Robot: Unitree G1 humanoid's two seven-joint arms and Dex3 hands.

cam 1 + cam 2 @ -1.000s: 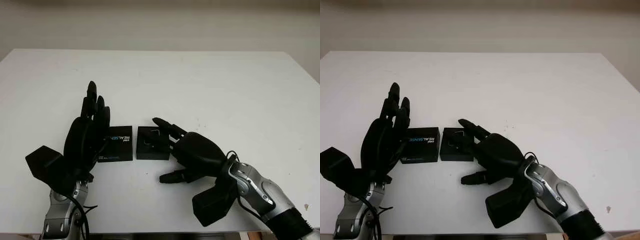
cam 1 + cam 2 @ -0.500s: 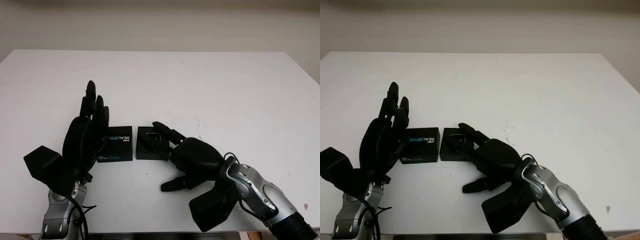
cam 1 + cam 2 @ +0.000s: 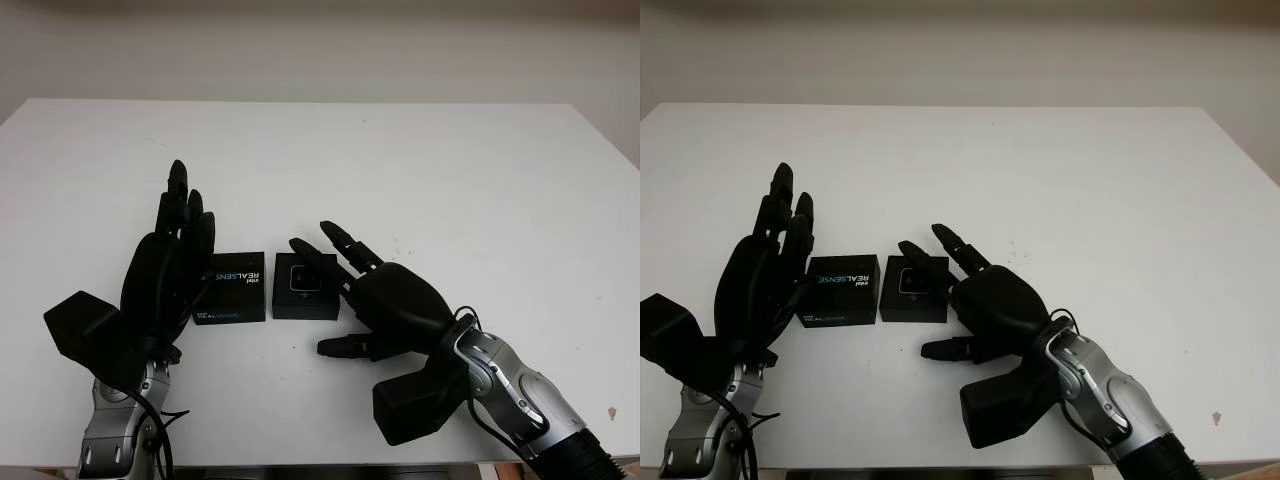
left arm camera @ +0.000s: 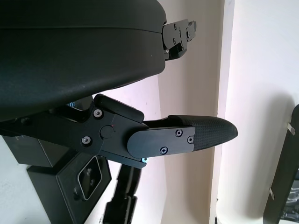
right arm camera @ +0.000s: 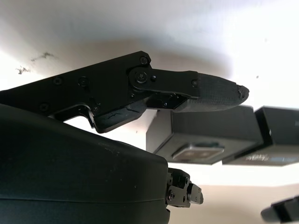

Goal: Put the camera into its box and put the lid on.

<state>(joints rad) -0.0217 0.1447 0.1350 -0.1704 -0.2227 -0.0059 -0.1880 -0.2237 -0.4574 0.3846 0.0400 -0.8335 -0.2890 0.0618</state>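
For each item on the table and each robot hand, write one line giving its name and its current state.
Box: open, no lid on it, flat on the table.
Camera: lying inside the box.
Lid: off the box, flat on the table beside it, printed side up.
Left hand: open, beside the lid.
Right hand: open, holding nothing, fingers by the box.

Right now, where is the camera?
In the head views the camera sits inside its open box near the table's front, beside the lid, with the open right hand just off the box's right side.
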